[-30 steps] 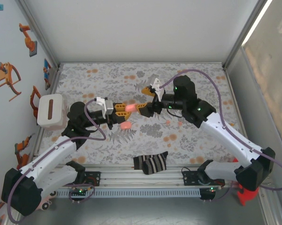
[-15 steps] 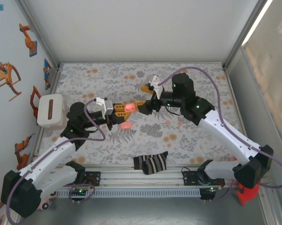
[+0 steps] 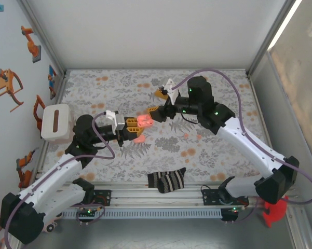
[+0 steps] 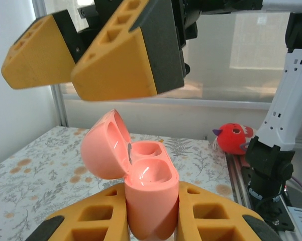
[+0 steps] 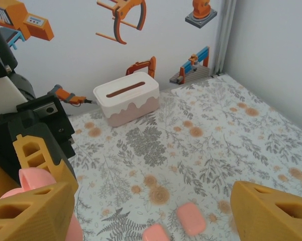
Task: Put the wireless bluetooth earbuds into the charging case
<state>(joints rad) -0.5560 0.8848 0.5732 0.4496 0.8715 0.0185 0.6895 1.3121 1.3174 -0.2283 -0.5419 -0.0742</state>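
Above cloth point(image 3: 223, 88) centre: left pincer point(image 3: 137, 128) still clamps open case point(image 3: 144, 121); right pincer point(image 3: 157, 102) agape, shifted slightly.

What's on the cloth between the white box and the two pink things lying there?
Just bare flowery cloth, seen from the right wrist camera, between the white box and the two pink pieces.

The right gripper point(image 3: 156, 102) drew back toward 12 o'clock, opening a gap from the case point(image 3: 144, 121). The left gripper point(image 3: 139, 127), clamped on that case, sank slightly toward 6 o'clock and tilted.
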